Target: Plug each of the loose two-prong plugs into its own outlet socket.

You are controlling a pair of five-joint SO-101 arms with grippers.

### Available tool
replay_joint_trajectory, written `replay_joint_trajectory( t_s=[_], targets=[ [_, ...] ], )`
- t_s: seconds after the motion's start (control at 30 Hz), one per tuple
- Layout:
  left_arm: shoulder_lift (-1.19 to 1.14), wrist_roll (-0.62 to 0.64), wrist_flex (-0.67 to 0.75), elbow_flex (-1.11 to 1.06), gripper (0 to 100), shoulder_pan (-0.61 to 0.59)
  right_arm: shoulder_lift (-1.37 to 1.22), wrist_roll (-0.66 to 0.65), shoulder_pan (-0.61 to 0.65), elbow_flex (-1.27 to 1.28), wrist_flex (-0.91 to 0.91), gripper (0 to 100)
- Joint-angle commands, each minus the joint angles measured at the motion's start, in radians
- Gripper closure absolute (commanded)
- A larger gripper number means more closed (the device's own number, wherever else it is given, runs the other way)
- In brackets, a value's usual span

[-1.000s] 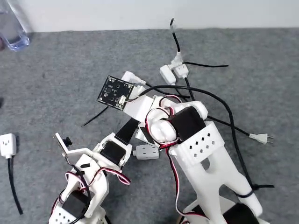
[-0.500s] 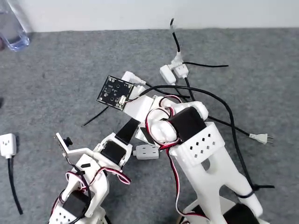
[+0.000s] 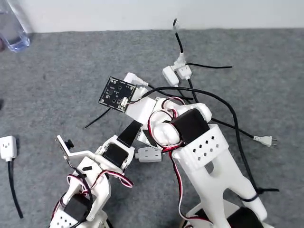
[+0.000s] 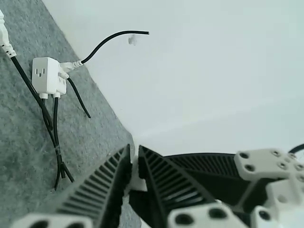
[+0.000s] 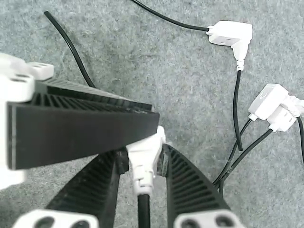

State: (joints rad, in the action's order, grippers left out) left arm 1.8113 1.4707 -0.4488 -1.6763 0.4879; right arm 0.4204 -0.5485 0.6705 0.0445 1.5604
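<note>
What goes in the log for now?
right gripper: shut on white plug | left gripper: shut on same plug | status: unplugged

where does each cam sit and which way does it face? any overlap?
High view: fixed above, looking down on the grey mat; both arms enter from the lower edge.
Left wrist view: on the left arm, low, facing along the mat to the white wall; left fingers, close together, in front.
Right wrist view: on the right arm, facing down at the mat; right fingers clamp a white plug, the other arm's finger crossing them.
Shared: the outlet block with cords shows in high and left wrist views, probably right wrist too.
</note>
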Motion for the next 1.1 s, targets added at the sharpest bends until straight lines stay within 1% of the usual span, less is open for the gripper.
replay_joint_trajectory(
  t_s=[0.0,0.77,0.8,0.87,1.0,1.07],
  targets=[
    [0.005,0.009,-0.012,-0.007,97,0.006,0.039,0.011,0.028,-0.087,-0.008,99.1],
    [0.005,0.008,-0.009,-0.007,97,0.003,0.039,0.011,0.022,-0.087,-0.015,99.1],
    [0.005,0.008,-0.008,-0.007,97,-0.008,0.039,0.011,0.021,-0.087,-0.012,99.1],
    [0.005,0.008,-0.003,-0.007,97,-0.066,0.039,0.011,0.021,-0.087,-0.005,99.1],
    [0.005,0.008,0.023,-0.007,97,-0.218,0.028,0.005,0.019,-0.086,0.005,99.1],
    [0.005,0.008,0.023,-0.007,97,-0.301,0.025,0.003,-0.004,-0.084,0.016,99.1]
  ],
)
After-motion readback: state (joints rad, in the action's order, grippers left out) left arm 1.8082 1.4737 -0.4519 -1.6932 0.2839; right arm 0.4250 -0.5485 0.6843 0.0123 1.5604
